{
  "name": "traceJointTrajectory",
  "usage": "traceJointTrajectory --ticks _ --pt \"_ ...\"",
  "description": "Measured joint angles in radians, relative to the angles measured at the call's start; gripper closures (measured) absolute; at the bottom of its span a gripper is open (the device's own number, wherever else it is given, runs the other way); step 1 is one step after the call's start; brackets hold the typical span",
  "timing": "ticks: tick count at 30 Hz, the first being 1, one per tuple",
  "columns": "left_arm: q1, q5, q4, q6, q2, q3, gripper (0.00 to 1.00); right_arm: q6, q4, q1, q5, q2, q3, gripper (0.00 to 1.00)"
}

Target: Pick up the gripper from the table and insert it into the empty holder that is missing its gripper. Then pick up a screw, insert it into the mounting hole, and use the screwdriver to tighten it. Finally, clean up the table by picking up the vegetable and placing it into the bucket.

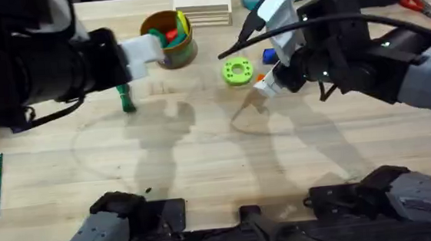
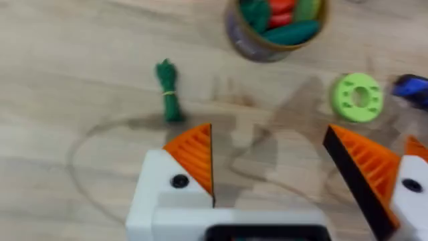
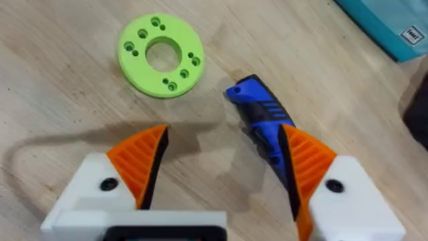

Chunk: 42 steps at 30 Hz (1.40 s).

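In the overhead view we see the left gripper (image 1: pixel 142 55) in the upper left of the frame, close under the camera, its white end reaching toward the bucket (image 1: pixel 169 38), which stands near the top centre of the table (image 1: pixel 203 160) with red and green toy pieces inside. The vegetable (image 1: pixel 126 98) lies on the wood just below that gripper, left of and below the bucket. In the left wrist view we find the left gripper's fingers spread wide with bare wood between the orange ribbed pads (image 2: pixel 194 152); the vegetable (image 2: pixel 170 91) lies beyond them, apart from both, and the bucket (image 2: pixel 274 27) sits at the top of the frame. The right gripper (image 1: pixel 268 84) comes in from the upper right of the overhead view and is lowered to the table beside a flat bright green ring (image 1: pixel 236 71), with a bit of blue (image 1: pixel 269 55) just past it. In the right wrist view we see the right gripper (image 3: pixel 221 157) with its fingers also spread, and the blue screwdriver (image 3: pixel 257 114) lying on the table, one end up against the inner face of one orange pad (image 3: pixel 309 161); whether they touch we cannot tell. The green ring (image 3: pixel 161 55) lies at the upper left of that frame, clear of the fingers.
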State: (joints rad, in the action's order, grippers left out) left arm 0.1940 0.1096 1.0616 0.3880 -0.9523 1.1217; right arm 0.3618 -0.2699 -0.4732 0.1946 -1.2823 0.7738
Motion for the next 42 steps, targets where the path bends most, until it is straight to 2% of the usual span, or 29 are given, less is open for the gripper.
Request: traceJointTrajectory --ticks 3,6,8,11,14,18,22,27,34,35,36,40,41,42 --pt "-0.109 -0.001 0.05 -0.016 -0.034 0.0 0.014 0.0 0.0 0.0 0.0 0.0 0.0 0.052" --pt "-0.223 -0.002 0.054 -0.029 -0.098 0.0 0.014 0.0 0.0 0.0 0.0 0.0 0.0 0.052" --pt "-0.291 -0.014 0.048 -0.069 -0.154 0.0 0.025 0.0 0.0 0.0 0.0 0.0 0.0 0.052" --pt "-0.362 -0.06 0.013 -0.168 -0.245 0.0 0.066 0.0 0.0 0.0 0.0 0.0 0.0 0.052" --pt "-0.404 -0.109 -0.016 -0.249 -0.343 0.0 0.066 0.0 0.0 0.0 0.0 0.0 0.0 0.051" --pt "-0.436 -0.156 -0.066 -0.304 -0.47 0.0 0.066 0.0 0.0 0.0 0.0 0.0 0.0 0.053" --pt "-0.441 -0.194 -0.133 -0.338 -0.577 0.0 0.066 -0.003 0.0 0.0 0.0 0.0 0.0 0.052" --pt "-0.441 -0.212 -0.198 -0.355 -0.694 0.0 0.066 -0.003 0.0 0.0 0.0 0.0 0.0 0.051" --pt "-0.441 -0.207 -0.217 -0.359 -0.802 0.003 0.089 -0.003 0.001 0.0 0.0 0.0 0.0 0.052" --pt "-0.442 -0.207 -0.218 -0.358 -0.803 0.006 0.146 -0.003 0.001 0.0 0.0 0.0 0.0 0.052" --pt "-0.443 -0.209 -0.219 -0.356 -0.803 0.007 0.269 -0.003 0.001 0.0 0.0 0.0 0.0 0.052" --pt "-0.444 -0.213 -0.216 -0.348 -0.81 0.007 0.875 -0.003 0.002 0.0 0.0 0.0 0.0 0.051" --pt "-0.444 -0.214 -0.212 -0.346 -0.809 0.009 0.959 -0.003 0.001 0.0 0.0 0.0 0.0 0.051" --pt "-0.444 -0.217 -0.202 -0.335 -0.81 0.012 0.982 -0.003 0.001 0.0 0.0 0.0 0.0 0.052"
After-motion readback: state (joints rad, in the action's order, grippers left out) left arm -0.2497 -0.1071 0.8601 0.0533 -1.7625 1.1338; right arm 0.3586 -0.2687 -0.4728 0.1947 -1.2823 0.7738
